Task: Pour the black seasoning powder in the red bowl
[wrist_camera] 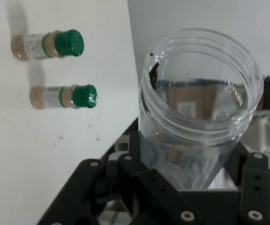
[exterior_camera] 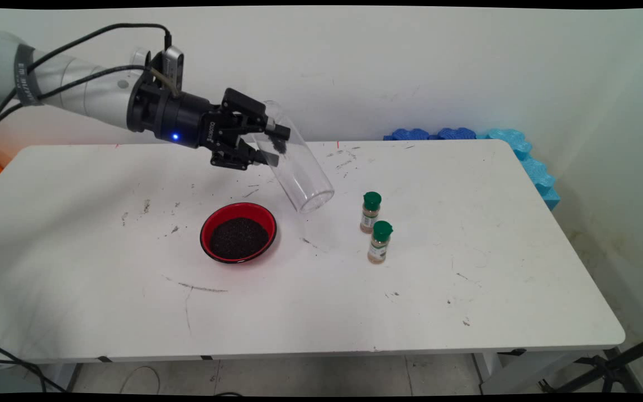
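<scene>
The black gripper (exterior_camera: 268, 146) is up in the air above the white table (exterior_camera: 466, 268). Its two fingers are pinched on a clear plastic jar (exterior_camera: 299, 164). The jar is not standing up. It is tipped over on a slant. One end is up by the fingers and the other end points down and away from the arm, toward the table. In the main view the jar does not seem to touch the table, but it is hard to be sure which end is the open one. In the hand view the jar's wide open mouth (wrist_camera: 205, 84) faces the camera, and a small dark smudge sticks inside near the rim. The jar looks just about empty.

Below the gripper, a bit back toward the arm's side, sits a red bowl (exterior_camera: 238, 231) full of small dark grains. The low end of the jar hangs just past the bowl's far rim, not over the middle of it.

Farther out past the jar's low end stand two small spice bottles with green caps, one (exterior_camera: 371, 212) and another (exterior_camera: 380, 242), upright and close beside each other. They are well apart from the gripper.
</scene>
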Robot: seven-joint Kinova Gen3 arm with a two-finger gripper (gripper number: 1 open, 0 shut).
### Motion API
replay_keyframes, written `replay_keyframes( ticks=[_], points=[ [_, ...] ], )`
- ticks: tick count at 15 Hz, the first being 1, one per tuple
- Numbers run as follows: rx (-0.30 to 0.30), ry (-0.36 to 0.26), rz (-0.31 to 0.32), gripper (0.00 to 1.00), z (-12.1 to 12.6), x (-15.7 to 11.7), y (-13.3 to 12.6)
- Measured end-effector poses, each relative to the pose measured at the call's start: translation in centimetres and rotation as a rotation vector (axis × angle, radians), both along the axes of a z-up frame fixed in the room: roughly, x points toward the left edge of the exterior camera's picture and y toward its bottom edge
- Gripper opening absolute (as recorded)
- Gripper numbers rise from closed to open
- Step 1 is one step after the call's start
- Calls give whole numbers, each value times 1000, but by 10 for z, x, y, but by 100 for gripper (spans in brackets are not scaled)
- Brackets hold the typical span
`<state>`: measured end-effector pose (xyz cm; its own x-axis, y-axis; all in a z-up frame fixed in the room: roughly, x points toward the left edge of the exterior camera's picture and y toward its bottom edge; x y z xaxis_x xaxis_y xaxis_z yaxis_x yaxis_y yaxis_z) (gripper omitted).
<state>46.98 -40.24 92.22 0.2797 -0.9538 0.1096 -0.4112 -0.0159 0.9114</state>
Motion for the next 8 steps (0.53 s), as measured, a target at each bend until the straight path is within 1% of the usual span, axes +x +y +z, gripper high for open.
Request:
replay_keyframes(
  ticks=[2,5,8],
  points=[
    [-98,-52,-58,0,1,-4,-3],
    [-209,-112,-126,0,2,-7,-5],
    [-348,-200,-222,0,1,-10,-10]
  ],
)
